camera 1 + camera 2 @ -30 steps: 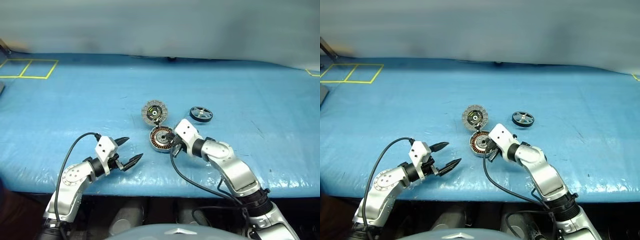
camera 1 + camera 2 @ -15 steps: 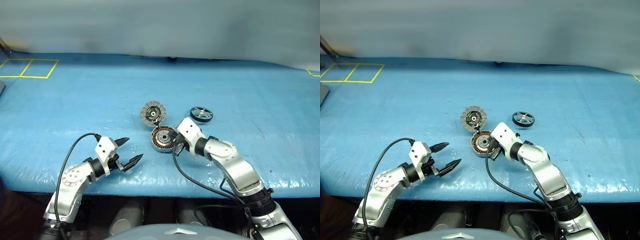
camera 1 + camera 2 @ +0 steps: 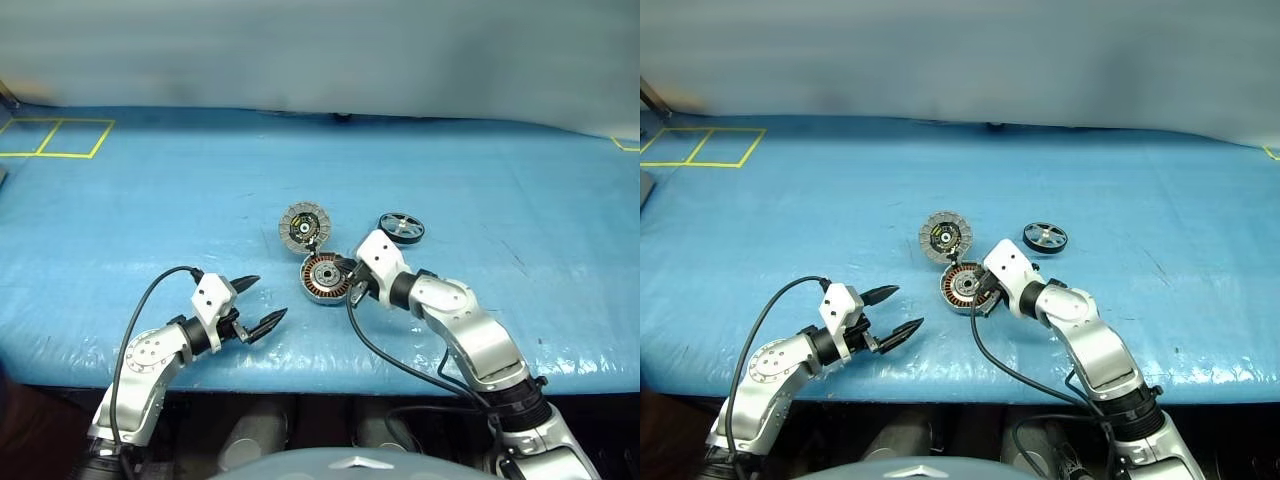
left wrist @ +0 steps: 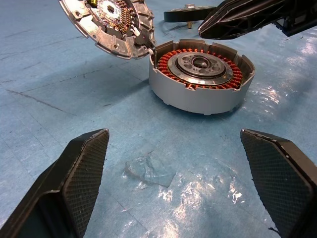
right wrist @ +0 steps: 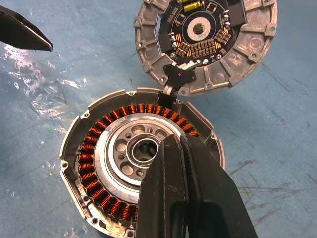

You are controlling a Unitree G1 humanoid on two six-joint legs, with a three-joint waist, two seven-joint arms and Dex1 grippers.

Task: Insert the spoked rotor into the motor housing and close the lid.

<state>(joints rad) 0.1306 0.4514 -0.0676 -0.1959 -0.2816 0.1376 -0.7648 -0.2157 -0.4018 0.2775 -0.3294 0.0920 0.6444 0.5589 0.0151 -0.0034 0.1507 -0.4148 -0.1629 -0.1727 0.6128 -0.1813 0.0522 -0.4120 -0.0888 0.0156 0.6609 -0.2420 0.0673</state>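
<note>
- Right jaws clenched empty over motor housing, mid-frame; left jaws released.
- Risk: nudging housing, flipping lid; spoked rotor unfetched.

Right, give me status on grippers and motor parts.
Left gripper open, idle. Right gripper shut, empty, over the housing. Lid open; rotor on the table, not yet in. Nothing blocking.

Blue plastic-covered table (wrinkled, glossy), yellow tape squares far left corner, grey wall behind.
</note>
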